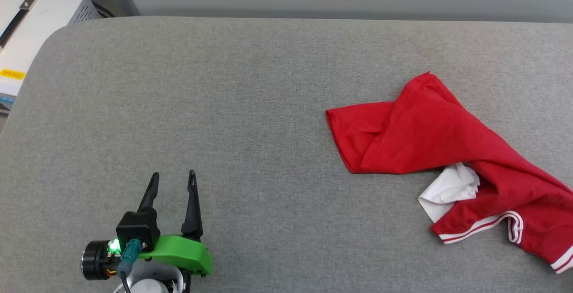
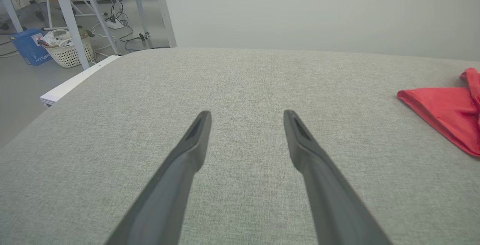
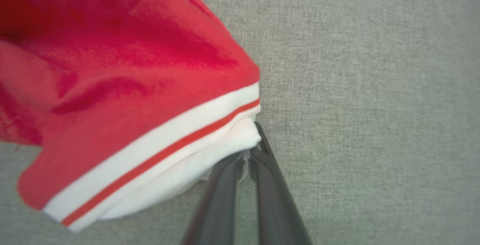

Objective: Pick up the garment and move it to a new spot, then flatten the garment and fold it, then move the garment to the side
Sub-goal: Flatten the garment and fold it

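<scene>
Red garment (image 1: pixel 429 136) lying bunched on the right side of the gray table (image 1: pixel 250 105).
The right claw (image 3: pixel 250 150) pinches its white, red-striped edge. The left claw (image 1: pixel 173 173) is spread wide over bare table at the near left, well apart from the garment.

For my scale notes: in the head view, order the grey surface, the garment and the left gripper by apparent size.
1. grey surface, largest
2. garment, second
3. left gripper, smallest, though nearer the camera, so true size is unsure
</scene>
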Tool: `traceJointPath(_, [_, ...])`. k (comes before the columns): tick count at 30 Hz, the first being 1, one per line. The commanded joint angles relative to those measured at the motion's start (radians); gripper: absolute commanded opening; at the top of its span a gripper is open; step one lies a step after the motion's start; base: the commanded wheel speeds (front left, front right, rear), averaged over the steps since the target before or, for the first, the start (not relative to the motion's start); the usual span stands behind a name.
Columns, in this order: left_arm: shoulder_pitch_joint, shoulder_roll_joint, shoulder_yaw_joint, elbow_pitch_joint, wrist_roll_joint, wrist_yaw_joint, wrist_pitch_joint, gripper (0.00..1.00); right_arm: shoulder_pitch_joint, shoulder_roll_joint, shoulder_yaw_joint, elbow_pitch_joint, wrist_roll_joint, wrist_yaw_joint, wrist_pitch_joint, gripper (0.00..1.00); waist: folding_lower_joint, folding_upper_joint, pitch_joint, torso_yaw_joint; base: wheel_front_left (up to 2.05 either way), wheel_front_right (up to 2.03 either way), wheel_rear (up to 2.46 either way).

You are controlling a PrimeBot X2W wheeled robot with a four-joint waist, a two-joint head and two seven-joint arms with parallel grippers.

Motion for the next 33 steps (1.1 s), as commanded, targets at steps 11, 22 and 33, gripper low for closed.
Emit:
traceJointPath(11, [0.013,-0.004,-0.005,0.007,0.007,0.006,-0.006,1.00,-0.049,-0.017,-0.136,0.010,-0.059,0.001,-0.149,1.00,0.0000,0.0000,-0.060,-0.011,0.00,0.00,0.00])
traceJointPath(22, [0.032,-0.004,-0.001,-0.019,0.014,0.007,-0.006,1.00,-0.003,-0.029,-0.509,-0.319,-0.344,0.001,-0.151,1.00,0.0000,0.0000,-0.082,-0.016,0.00,0.00,0.00])
traceJointPath(33, [0.004,-0.004,-0.013,-0.026,0.016,0.006,-0.006,1.00,-0.119,0.063,-0.417,-0.847,-0.562,0.001,0.090,1.00,0.0000,0.0000,-0.039,0.012,0.00,0.00,0.00])
